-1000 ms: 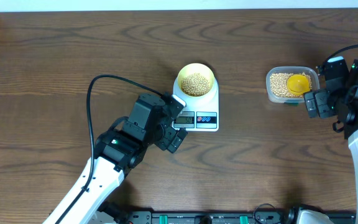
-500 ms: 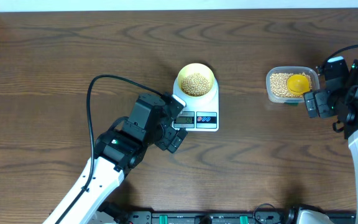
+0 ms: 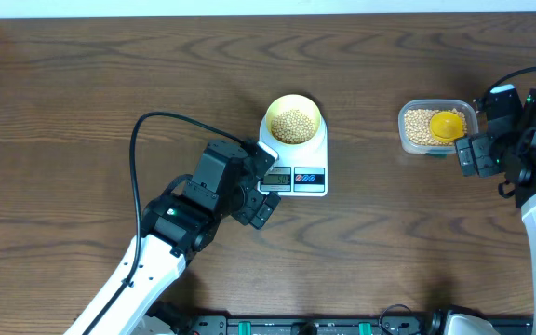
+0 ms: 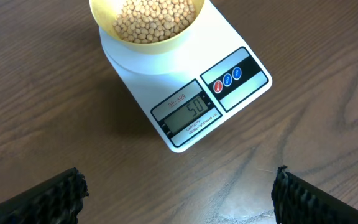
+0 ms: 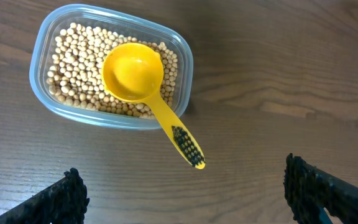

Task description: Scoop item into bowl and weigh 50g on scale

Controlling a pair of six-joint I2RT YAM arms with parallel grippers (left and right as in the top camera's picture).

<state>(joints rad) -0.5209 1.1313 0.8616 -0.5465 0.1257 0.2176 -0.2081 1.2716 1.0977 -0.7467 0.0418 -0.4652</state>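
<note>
Left hand (image 4: 179, 193) open, scale (image 4: 173, 84) just ahead, bowl (image 4: 151, 48) atop, reading 50

Robot test bench, probably a lab
White arms (image 3: 147, 256) flank a wood-grain table (image 3: 82, 93) (cable-strung black rail (image 3: 324, 327) along its near edge).

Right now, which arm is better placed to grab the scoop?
Right. The right gripper, open, hangs by the scoop, whose handle juts over the tub rim toward it; the left gripper faces the scale, well away.
</note>
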